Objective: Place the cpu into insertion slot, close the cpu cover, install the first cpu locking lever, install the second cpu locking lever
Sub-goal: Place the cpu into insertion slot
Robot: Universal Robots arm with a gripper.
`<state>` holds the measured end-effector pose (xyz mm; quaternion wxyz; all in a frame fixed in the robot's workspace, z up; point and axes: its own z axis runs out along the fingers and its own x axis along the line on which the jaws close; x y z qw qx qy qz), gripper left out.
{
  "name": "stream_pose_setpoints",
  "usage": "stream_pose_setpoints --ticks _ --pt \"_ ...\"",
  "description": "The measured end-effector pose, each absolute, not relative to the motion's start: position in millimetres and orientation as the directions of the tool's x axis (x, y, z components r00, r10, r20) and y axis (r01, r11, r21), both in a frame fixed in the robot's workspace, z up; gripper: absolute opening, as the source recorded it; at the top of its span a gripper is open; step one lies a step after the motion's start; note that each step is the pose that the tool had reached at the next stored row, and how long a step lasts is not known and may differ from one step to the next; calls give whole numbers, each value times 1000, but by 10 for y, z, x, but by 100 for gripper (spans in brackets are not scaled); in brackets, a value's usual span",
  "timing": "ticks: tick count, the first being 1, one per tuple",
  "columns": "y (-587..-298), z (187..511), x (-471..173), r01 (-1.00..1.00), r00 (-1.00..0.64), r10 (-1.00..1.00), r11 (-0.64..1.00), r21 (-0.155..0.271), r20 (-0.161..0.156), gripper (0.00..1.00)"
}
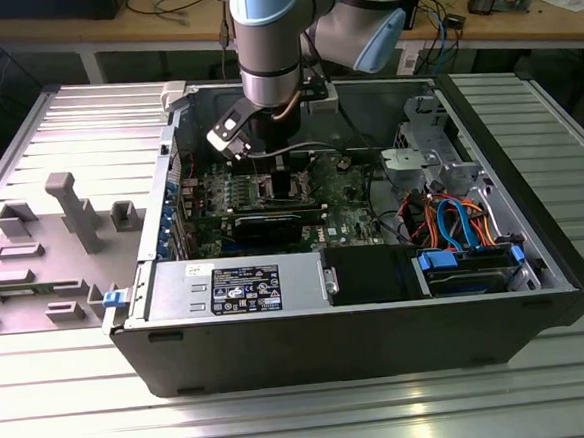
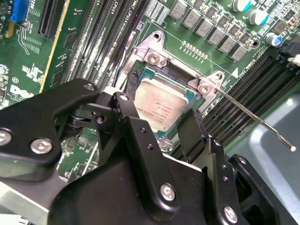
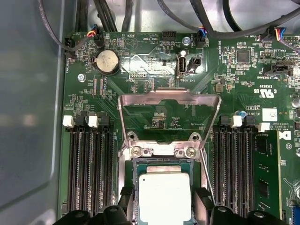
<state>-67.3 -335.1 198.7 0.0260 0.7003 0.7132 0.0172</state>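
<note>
The fingers (image 2: 140, 136) are set wide, one against each of two opposite edges of the cpu (image 2: 161, 104), so I read my gripper (image 2: 161, 125) as holding it. The cpu lies flat, silver top up, inside the insertion slot (image 3: 164, 165). That slot sits mid-board on the motherboard (image 3: 154, 70), between the two banks of memory slots (image 3: 89, 168). The cpu cover (image 3: 136, 98) stands raised on its hinge at the slot's edge nearest the coin cell (image 3: 107, 61), with bare board showing through its window. One locking lever (image 2: 248, 118) is unlatched, its thin rod slanting out over the memory slots. By my judgement I am at the end of the first step: the chip looks seated and nothing is closed. The next move calls for a clean release with no sideways drag, and a lift clear of the cover's swing.
</note>
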Motion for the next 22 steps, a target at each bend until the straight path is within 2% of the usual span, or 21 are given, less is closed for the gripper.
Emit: stream_pose_setpoints --ticks 7,8,10,16,17,18,22 --pt "-3350 1986 -671 998 -18 1000 19 61 -13 62" --pt "-3350 1986 -671 998 -18 1000 19 61 -13 55" --pt "-3350 1986 -670 998 -18 1000 19 61 -13 54" --pt "-3350 1985 -669 998 -18 1000 19 61 -13 54" --pt "-3350 1985 -669 998 -18 1000 19 61 -13 56" --pt "-3350 1985 -669 998 -18 1000 19 61 -13 62" --pt "-3350 1989 -669 998 -18 1000 19 61 -13 62"
